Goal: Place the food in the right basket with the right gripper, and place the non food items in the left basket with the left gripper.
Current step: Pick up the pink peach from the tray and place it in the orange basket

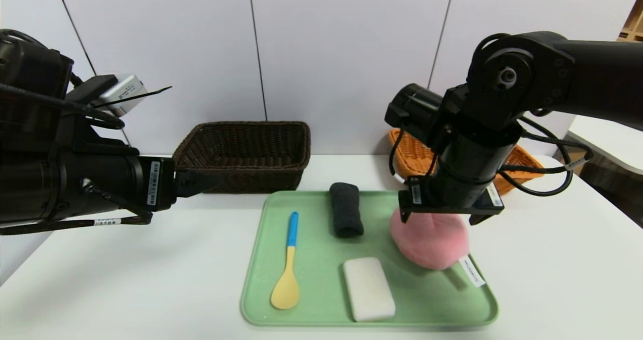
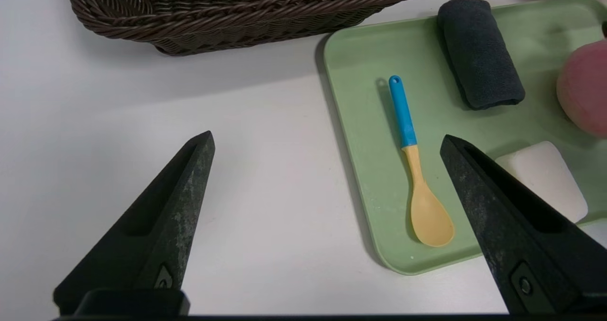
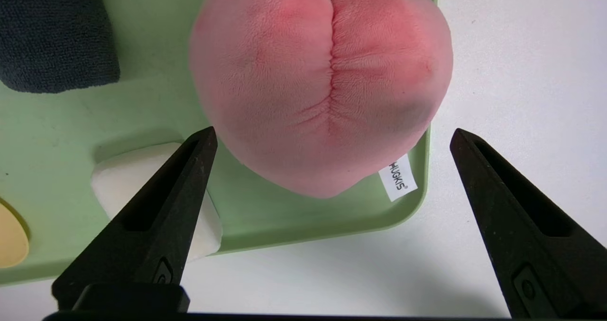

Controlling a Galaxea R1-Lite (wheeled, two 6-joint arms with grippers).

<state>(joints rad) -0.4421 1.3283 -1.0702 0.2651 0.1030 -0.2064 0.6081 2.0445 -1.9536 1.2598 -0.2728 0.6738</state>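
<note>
From here I can see 2 black arms reaching in, 1 from each side. The right arm bends at its joint and drops its wrist, so the right tool [image 1: 447, 218] points down, its 2 fingers [image 3: 156, 207] spread wide. The left arm lies lower and nearly level, the left tool [image 1: 198, 183] reaching inward, its 2 fingers also wide apart, nothing between them.

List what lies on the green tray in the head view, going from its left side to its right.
Yellow spoon with a blue handle, rolled dark grey cloth (farther back) → white rounded bar (nearer the front) → pink plush peach.
</note>
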